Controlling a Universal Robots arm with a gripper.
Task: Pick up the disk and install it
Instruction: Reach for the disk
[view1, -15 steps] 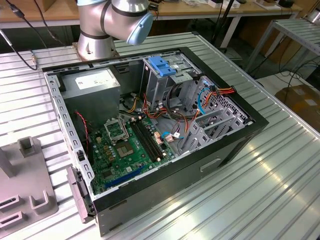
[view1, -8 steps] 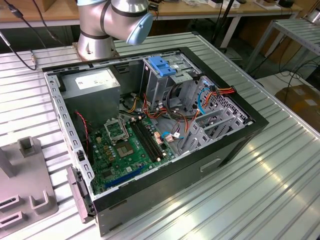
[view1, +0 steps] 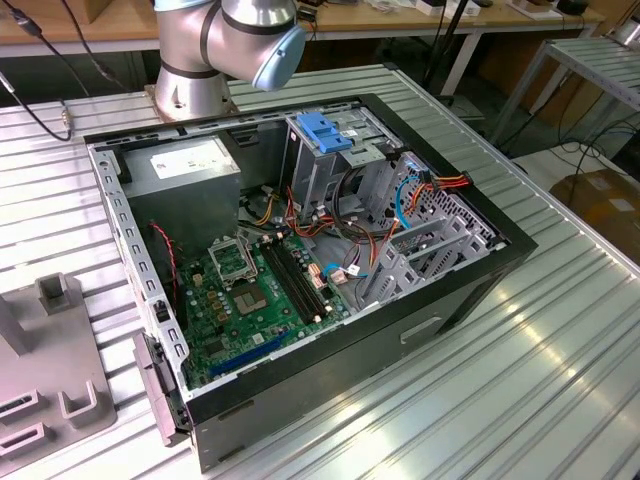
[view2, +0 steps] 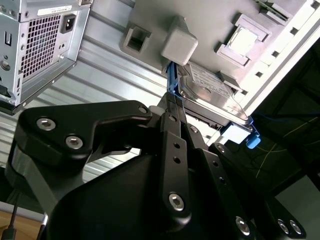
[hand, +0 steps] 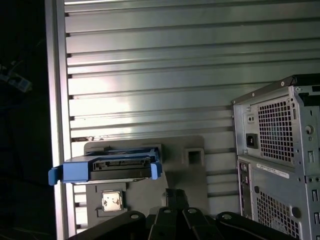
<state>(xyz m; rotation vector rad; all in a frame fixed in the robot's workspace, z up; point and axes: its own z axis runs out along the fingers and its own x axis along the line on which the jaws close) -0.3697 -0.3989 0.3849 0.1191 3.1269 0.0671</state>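
Disk (hand: 120, 167), blue-framed, rests on the grey fixture plate (hand: 195, 175), which lies on the ribbed metal table (hand: 150, 75). Gripper (hand: 176, 194) hangs near the disk and apart from it, fingers clenched together on nothing. Computer case (hand: 280, 150), open-sided in the exterior view, stands on the same table beside the plate.

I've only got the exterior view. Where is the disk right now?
Observer: In both wrist views the disk rests on a grey fixture plate on the slatted table, outside the computer case.
Operator: Which end faces the arm?
Observer: In the first wrist view its connector end faces the camera, blue frame around it.
Operator: How close is the gripper?
Observer: In the second wrist view the gripper points at the disk's blue-framed edge, right beside it; contact unclear.
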